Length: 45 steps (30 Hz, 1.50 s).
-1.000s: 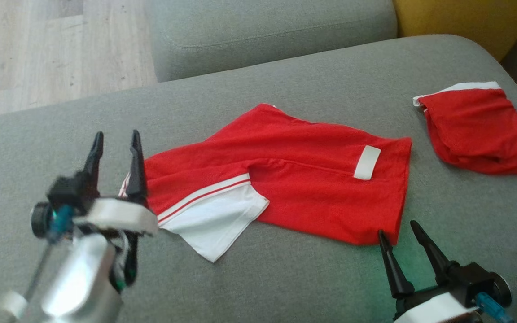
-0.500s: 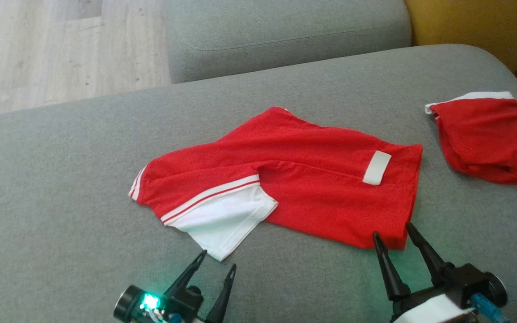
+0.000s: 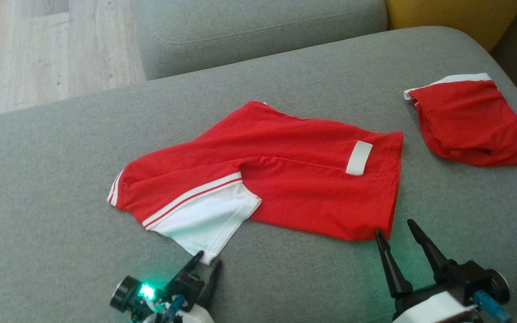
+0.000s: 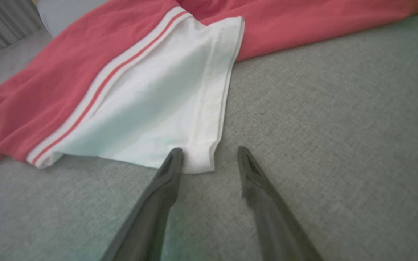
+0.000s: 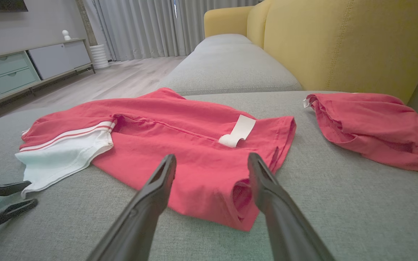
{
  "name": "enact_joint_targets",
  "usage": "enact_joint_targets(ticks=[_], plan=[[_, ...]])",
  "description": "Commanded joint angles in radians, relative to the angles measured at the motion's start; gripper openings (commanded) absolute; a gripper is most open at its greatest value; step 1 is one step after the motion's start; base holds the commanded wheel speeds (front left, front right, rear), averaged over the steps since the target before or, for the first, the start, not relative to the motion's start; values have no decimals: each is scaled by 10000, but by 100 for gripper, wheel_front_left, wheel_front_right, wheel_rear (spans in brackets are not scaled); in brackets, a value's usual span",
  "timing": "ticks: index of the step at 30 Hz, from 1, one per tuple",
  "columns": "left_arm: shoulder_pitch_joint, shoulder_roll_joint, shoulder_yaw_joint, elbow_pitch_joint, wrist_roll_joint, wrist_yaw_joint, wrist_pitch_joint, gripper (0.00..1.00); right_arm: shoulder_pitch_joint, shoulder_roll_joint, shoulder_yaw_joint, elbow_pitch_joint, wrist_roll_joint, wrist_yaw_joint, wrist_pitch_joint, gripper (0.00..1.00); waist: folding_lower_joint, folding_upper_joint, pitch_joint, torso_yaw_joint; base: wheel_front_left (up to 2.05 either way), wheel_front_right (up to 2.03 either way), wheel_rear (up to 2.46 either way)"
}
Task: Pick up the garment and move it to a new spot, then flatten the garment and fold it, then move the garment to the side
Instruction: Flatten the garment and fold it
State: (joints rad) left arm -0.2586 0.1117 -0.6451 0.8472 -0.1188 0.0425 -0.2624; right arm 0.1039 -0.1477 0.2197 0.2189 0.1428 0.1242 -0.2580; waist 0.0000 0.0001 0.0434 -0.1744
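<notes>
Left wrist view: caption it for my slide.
Open left gripper poised at the white sleeve corner of a red shirt on a grey sofa.

The left gripper is seen low in the head view, left of centre, with its two dark fingers parted by a narrow gap and pointed up and to the right. A green light is lit on its wrist. In its own wrist view the left gripper is shown with its tips spread and nothing clamped between them. The right gripper is held at the lower right, its fingers spread wider and tilted slightly leftward. In the right wrist view the right gripper is likewise shown parted and empty, and the left gripper's fingers are seen lying sideways at the lower left edge.
</notes>
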Motion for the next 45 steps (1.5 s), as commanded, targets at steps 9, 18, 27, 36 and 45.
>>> enact_joint_targets(ticks=[9, 18, 27, 36, 45], plan=[[-861, -10, 312, 465, -102, -82, 11, 0, -411, -214, 145, -299, 83, 65, -38, 100, 0, -1, -24, 8, 0, 0, 0], [-431, 690, 1062, -1820, -204, 465, 8, 0, -362, -238, 72, -331, 86, 65, -38, 100, 0, -1, -99, 196, 0, 0, 0], [-97, 1709, 2095, -4497, -154, 921, 7, 0, -755, -828, -15, -154, 574, 65, -38, 100, 0, -1, 119, 625, 0, 0, 0], [-308, 1969, 2423, -5319, -88, 920, 7, 0, -2554, -2229, 795, 2032, 2918, 65, 655, 100, 0, -1, 582, 945, 0, 0, 0], [-767, 1845, 2324, -5334, 68, 854, 7, 0, -4118, -2851, 1841, 3462, 4757, 65, 1620, 100, 0, -1, 1042, 1268, 0, 0, 0]])
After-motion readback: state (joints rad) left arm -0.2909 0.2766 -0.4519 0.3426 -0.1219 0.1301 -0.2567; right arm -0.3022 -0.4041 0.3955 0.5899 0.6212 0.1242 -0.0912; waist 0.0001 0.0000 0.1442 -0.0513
